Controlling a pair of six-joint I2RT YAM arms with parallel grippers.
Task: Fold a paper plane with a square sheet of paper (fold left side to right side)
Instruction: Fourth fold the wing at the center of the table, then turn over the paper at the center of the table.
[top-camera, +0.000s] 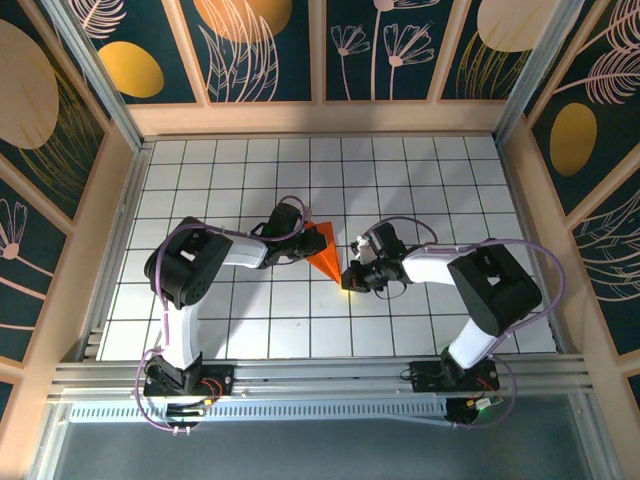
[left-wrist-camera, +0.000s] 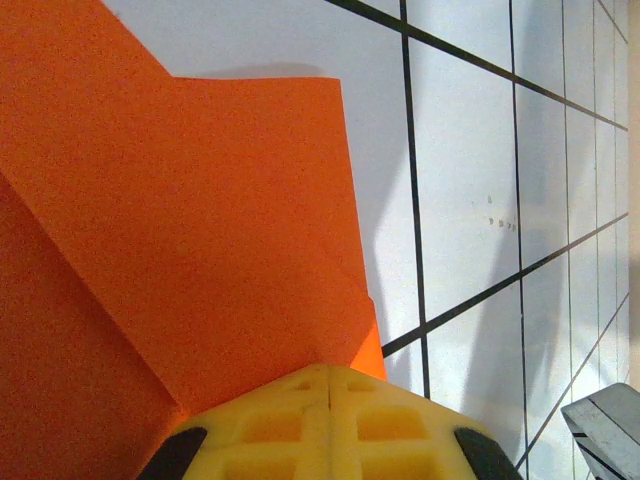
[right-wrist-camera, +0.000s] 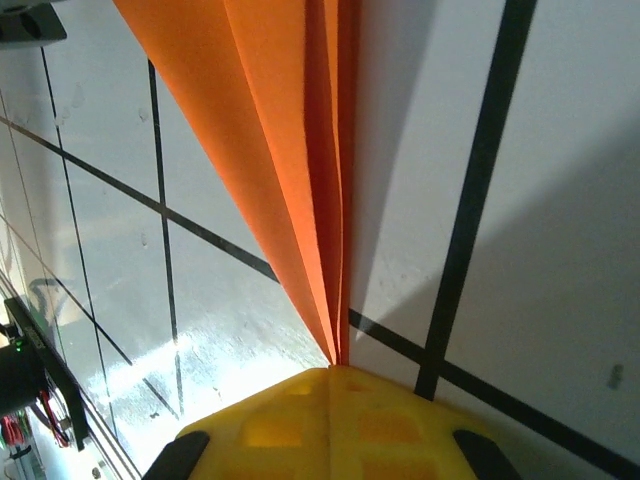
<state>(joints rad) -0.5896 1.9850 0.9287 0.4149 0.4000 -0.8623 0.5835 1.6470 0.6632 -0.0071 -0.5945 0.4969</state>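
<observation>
Top view, read from left to right. The left gripper (top-camera: 303, 240) reaches in from its base at the near edge and meets the broad rear end of the square sheet of paper (top-camera: 326, 252). The sheet is here an orange creased wedge lying near the middle of the white gridded table (top-camera: 450, 180), its point aimed toward the near right. The right gripper (top-camera: 352, 277) sits at that point.

Left wrist view: the left gripper (left-wrist-camera: 330, 372) has its yellow jaws closed together, resting against the wide flaps of the sheet (left-wrist-camera: 200, 230), where a diagonal crease divides two layers.

Right wrist view: the right gripper (right-wrist-camera: 335, 372) is likewise closed, and the narrow layered folds of the sheet (right-wrist-camera: 285, 150) converge exactly at its seam. Whether either tool pinches a layer or merely presses on it cannot be told.

Judged stage: the nose folds are made and the body is being brought together along its centre line, left half over right. The next move calls for both grippers to open and let go of the paper, the nose included. The edges must meet squarely, since thin paper slips and buckles readily
</observation>
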